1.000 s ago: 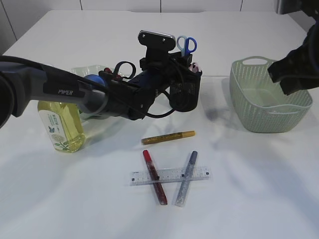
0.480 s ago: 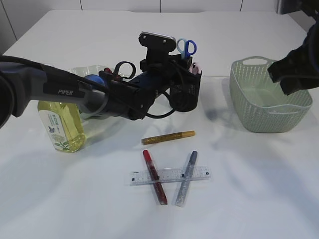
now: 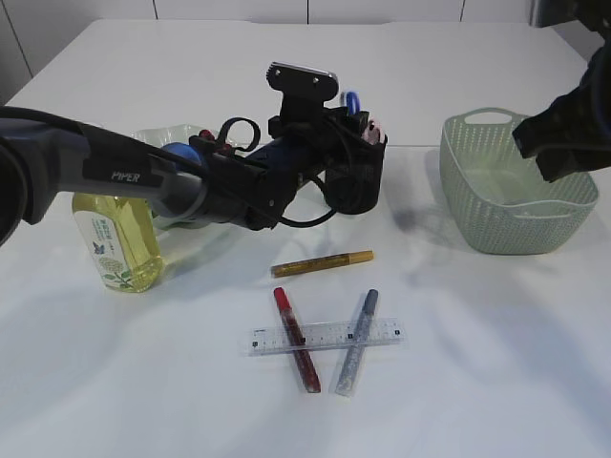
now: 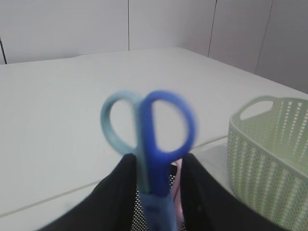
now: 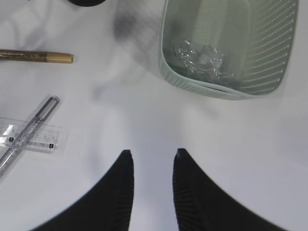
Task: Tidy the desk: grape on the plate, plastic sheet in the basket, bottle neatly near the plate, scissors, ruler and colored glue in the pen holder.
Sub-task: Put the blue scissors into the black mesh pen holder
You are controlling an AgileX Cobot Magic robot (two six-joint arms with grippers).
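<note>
The blue scissors stand blurred between the fingers of my left gripper, blades down in the black mesh pen holder. The jaws stand open, with a gap on each side of the blades. On the table lie the clear ruler and three glue pens: gold, red and silver. My right gripper hangs open over bare table beside the green basket, which holds the crumpled plastic sheet. The yellow bottle stands at left. The arm hides the grape.
A clear plate shows behind my left arm, just beyond the bottle. The red and silver pens lie crossed by the ruler. Something pink stands in the pen holder beside the scissors. White table surrounds the pens.
The scissors have sunk lower into the pen holder, so less of their handles shows above it. My left jaws have widened slightly. The right arm has not moved.
</note>
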